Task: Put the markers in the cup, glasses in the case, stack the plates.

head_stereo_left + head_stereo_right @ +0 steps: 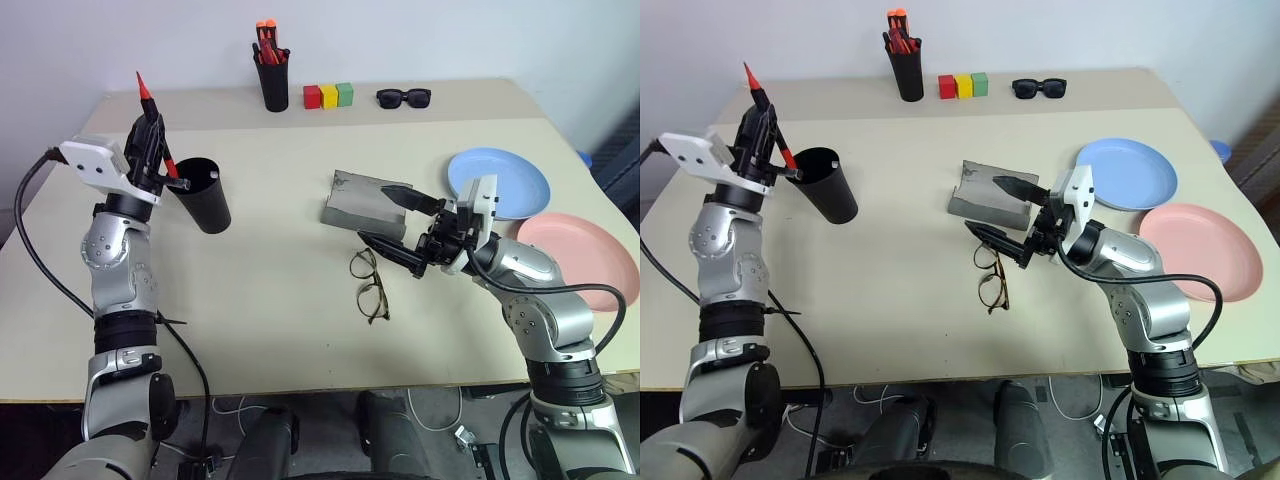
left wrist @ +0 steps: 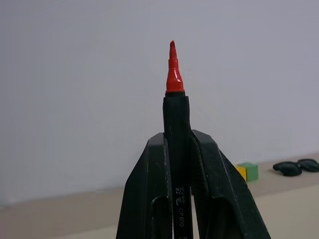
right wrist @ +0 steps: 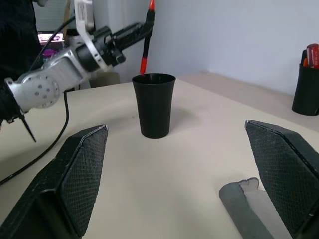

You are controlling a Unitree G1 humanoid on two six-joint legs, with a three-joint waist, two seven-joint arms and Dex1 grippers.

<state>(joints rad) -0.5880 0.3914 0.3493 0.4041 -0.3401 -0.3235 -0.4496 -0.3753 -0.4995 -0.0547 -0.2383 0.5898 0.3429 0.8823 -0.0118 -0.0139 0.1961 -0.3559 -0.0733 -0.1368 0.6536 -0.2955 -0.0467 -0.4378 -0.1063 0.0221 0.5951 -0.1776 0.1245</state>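
Observation:
My left gripper (image 1: 150,125) is shut on a red and black marker (image 1: 146,100), held tip-up and tilted, just left of the black cup (image 1: 202,195) and above its rim. In the left wrist view the marker (image 2: 175,114) rises from between the closed fingers (image 2: 144,199). My right gripper (image 1: 373,212) hangs open and empty over the near edge of the grey case (image 1: 352,195), with the wire-framed glasses (image 1: 368,285) on the table just in front of it. A blue plate (image 1: 520,185) and a pink plate (image 1: 585,255) lie side by side at the right.
At the table's back stand a black pen holder (image 1: 272,75) with orange-capped markers, three coloured blocks (image 1: 328,96) and black sunglasses (image 1: 404,97). A black cable (image 1: 40,260) loops by the left arm. Open tabletop lies between the cup and the case.

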